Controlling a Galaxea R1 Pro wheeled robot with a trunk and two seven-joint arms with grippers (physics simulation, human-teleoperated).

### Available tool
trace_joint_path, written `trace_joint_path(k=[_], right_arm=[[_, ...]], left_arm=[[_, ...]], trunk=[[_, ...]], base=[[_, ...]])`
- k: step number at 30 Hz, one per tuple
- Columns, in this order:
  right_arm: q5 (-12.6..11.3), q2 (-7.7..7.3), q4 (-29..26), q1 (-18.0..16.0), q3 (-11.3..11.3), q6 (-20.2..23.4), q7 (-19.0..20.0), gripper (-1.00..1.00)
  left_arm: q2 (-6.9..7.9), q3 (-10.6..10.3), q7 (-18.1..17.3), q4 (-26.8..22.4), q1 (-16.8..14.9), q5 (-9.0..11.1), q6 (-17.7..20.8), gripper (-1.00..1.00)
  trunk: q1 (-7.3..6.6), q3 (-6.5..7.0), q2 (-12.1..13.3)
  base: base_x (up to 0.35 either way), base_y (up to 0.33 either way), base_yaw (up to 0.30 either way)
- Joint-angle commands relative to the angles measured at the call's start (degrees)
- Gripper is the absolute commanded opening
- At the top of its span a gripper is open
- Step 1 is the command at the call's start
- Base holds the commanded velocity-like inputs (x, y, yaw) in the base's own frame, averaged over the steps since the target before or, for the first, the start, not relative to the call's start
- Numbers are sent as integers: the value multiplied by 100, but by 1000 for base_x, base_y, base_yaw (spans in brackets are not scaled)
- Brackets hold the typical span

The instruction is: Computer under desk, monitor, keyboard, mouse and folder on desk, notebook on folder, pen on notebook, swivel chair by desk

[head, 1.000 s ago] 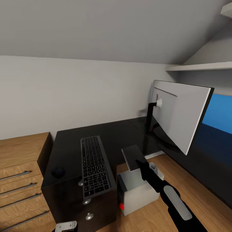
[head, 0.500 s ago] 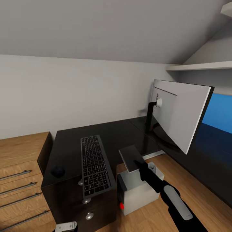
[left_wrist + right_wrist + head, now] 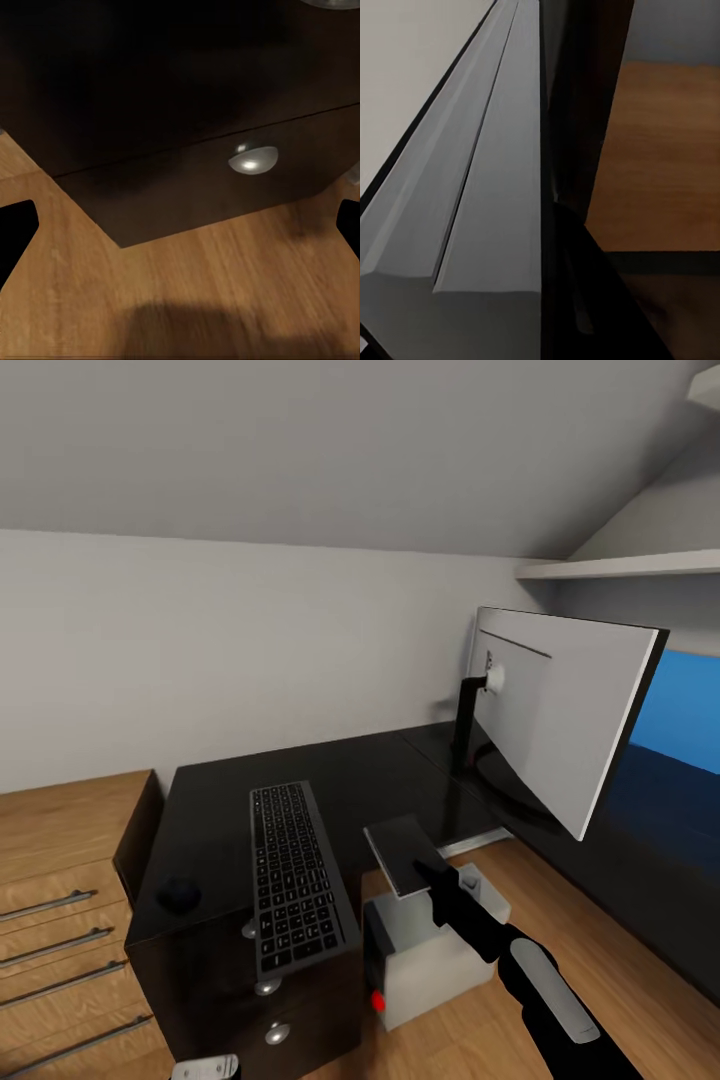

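My right gripper (image 3: 428,874) is shut on the notebook (image 3: 400,852), a thin dark grey book held tilted above the computer (image 3: 435,955), just off the desk (image 3: 350,780) edge. In the right wrist view the notebook (image 3: 472,210) sits close beside a black finger (image 3: 585,300). The keyboard (image 3: 295,875) lies lengthwise on the desk, its near end overhanging the front edge. The mouse (image 3: 180,893) rests at the desk's near left corner. The monitor (image 3: 560,710) stands on the desk, pale back toward me. My left gripper (image 3: 205,1068) hangs low and open before the desk drawers (image 3: 225,172).
A light wood chest (image 3: 60,880) with steel handles stands left of the desk. A blue back panel (image 3: 685,710) and a white shelf (image 3: 620,568) are at the right. A silver drawer knob (image 3: 253,158) faces the left wrist camera, above wood floor (image 3: 225,285).
The right gripper has carried the notebook slightly left and a little down. The left gripper has sunk a little in the head view.
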Motion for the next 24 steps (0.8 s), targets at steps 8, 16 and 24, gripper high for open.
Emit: trace_joint_path(k=[8,16,24], right_arm=[[24,-5,11,-2,-1,0,12,-100],[24,-5,12,-2,-8,0,3,-100],[27,-5,12,-2,-11,-1,3,-100]], left_arm=[[1,-8,33,13,0,35,26,100],[1,-8,33,22,0,35,39,100],[1,-8,33,23,0,35,43,100]], trunk=[[1,-5,-2],[1,-5,-2],[1,-5,-2]], base=[[114,0,0],[98,0,0],[8,0,0]])
